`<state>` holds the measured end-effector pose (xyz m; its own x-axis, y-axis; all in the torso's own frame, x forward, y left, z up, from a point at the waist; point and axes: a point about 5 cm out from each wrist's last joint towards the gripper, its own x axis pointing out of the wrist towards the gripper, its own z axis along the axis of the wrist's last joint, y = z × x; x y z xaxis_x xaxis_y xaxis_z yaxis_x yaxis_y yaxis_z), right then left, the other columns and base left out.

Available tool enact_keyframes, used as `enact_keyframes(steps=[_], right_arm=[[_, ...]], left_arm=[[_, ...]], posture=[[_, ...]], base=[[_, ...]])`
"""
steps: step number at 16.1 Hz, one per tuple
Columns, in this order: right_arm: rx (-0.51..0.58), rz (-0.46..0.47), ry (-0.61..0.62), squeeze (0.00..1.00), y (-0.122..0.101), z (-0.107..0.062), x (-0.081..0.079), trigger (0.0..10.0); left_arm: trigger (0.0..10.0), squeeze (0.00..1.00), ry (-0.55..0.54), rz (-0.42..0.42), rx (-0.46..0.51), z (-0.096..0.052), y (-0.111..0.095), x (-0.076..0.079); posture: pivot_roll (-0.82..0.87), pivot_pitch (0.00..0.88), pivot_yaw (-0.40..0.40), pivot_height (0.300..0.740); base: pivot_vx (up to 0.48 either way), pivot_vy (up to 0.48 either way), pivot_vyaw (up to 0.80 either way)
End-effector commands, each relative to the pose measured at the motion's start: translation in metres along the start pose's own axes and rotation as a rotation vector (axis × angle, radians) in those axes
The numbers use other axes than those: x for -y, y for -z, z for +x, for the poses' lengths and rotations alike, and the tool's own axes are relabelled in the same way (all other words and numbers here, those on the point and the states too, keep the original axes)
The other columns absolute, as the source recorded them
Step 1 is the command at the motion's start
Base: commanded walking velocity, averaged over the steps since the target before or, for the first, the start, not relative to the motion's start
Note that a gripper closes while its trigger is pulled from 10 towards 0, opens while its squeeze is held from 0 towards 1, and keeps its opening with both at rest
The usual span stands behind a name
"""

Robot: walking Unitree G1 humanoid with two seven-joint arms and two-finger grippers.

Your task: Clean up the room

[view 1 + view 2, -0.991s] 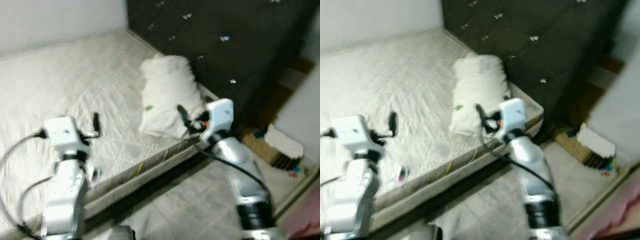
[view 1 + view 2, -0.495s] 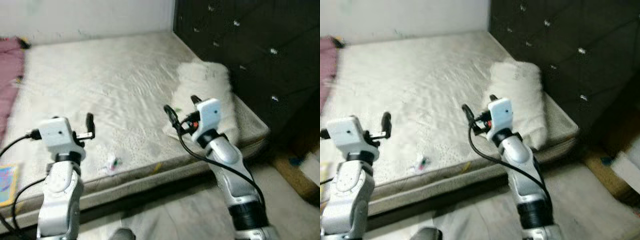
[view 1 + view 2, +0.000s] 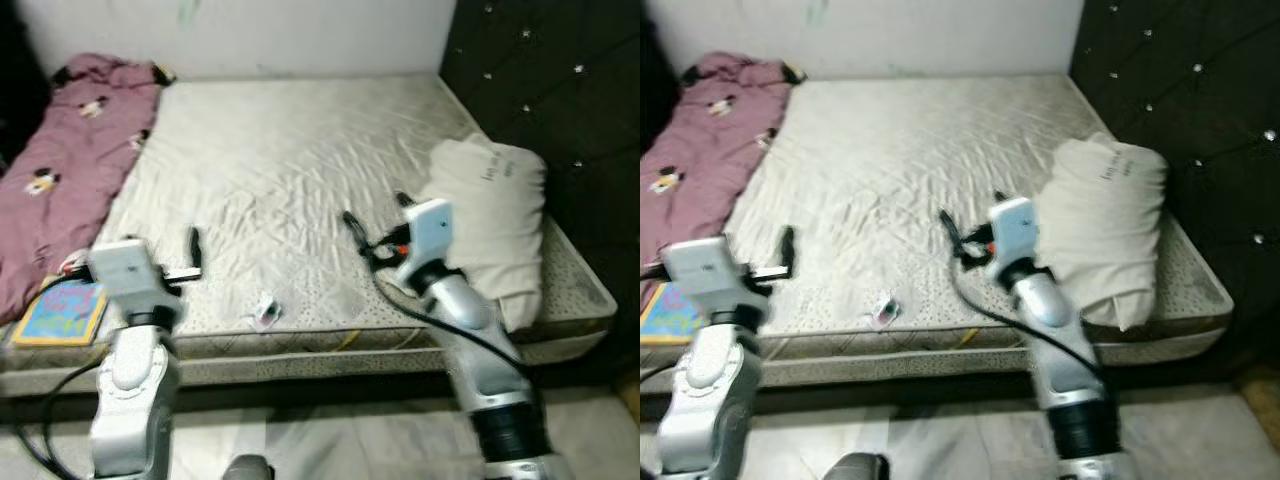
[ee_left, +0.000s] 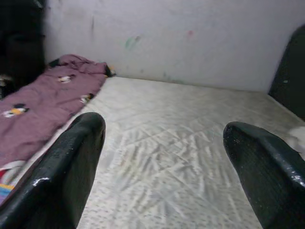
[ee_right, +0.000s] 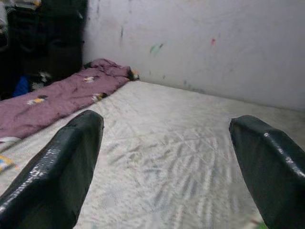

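While one wrapper litters mattress [image 3: 300,150], wrist views miss

Purple blanket [image 3: 70,170] newly in view.

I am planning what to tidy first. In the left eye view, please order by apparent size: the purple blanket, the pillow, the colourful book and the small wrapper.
Largest to smallest, as they look:
1. purple blanket
2. pillow
3. colourful book
4. small wrapper

The blanket and pillow look close in size, and the blanket is cut off at the frame edge, so their order is unsure.
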<state>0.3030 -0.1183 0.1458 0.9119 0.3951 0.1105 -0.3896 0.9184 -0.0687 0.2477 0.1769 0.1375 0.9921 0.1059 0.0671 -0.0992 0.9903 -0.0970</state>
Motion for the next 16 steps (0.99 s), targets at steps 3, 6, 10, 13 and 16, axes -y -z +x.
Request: enact_keyframes(steps=[3, 6, 10, 13, 16], right_arm=[[0.01, 0.021, -0.004, 0.0, -0.0014, 0.0036, -0.004, 10.0], [0.011, 0.017, -0.005, 0.0, -0.0019, 0.0051, -0.0046, 10.0], [0.012, 0.013, -0.001, 0.0, -0.002, 0.0053, -0.0043, 10.0], [0.011, 0.012, -0.003, 0.0, -0.002, 0.006, -0.0039, 10.0], [0.01, 0.013, -0.004, 0.0, -0.0014, 0.0058, -0.0041, 10.0]], left_arm=[[10.0, 0.0, 0.003, 0.0, 0.025, -0.0004, -0.0052, -0.0028], [10.0, 0.0, 0.009, -0.002, 0.027, 0.0009, -0.006, -0.0027], [10.0, 0.0, 0.015, -0.004, 0.028, 0.0012, -0.0063, -0.0018], [10.0, 0.0, 0.018, -0.006, 0.03, 0.0015, -0.0064, -0.0011], [10.0, 0.0, 0.012, -0.009, 0.023, 0.0009, -0.0056, -0.001]], posture=[[0.1, 0.026, -0.041, 0.74], [0.1, 0.038, -0.039, 0.74], [0.1, 0.035, -0.038, 0.74], [0.1, 0.037, -0.04, 0.74], [0.1, 0.03, -0.041, 0.74]], base=[[0.082, 0.0, 0.0], [0.269, 0.0, 0.0], [0.284, 0.0, 0.0], [0.3, 0.0, 0.0], [0.087, 0.0, 0.0]])
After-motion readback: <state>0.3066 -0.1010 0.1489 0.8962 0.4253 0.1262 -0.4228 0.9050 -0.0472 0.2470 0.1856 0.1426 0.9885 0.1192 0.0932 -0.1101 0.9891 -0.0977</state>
